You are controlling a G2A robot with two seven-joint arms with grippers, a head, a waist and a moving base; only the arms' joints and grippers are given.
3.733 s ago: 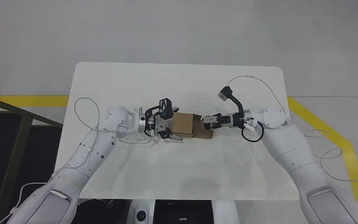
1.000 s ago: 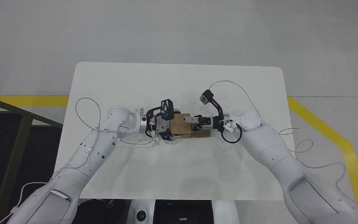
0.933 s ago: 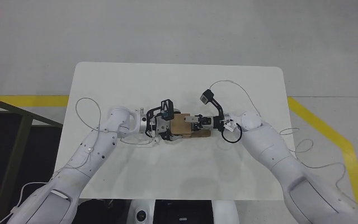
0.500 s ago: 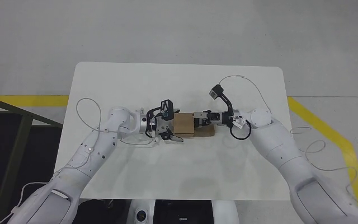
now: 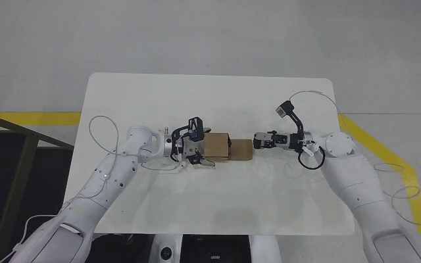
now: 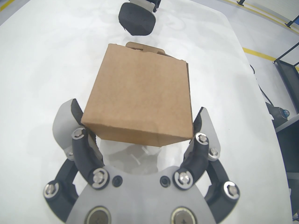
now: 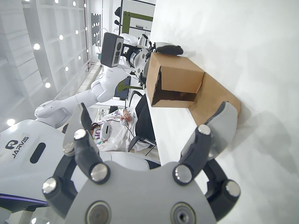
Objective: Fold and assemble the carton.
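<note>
Left fingers (image 6: 62, 124) tight on the carton (image 6: 140, 89); right fingers (image 7: 224, 117) wide apart, empty, just beside its flap (image 7: 217, 94).

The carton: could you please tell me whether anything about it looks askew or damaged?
The carton has one end open, facing the right end effector; its flap sticks out above the table, and one inner edge looks ragged.

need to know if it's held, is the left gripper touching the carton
Touching. The left wrist view shows the left gripper with fingers pressed against both sides of the carton.
</note>
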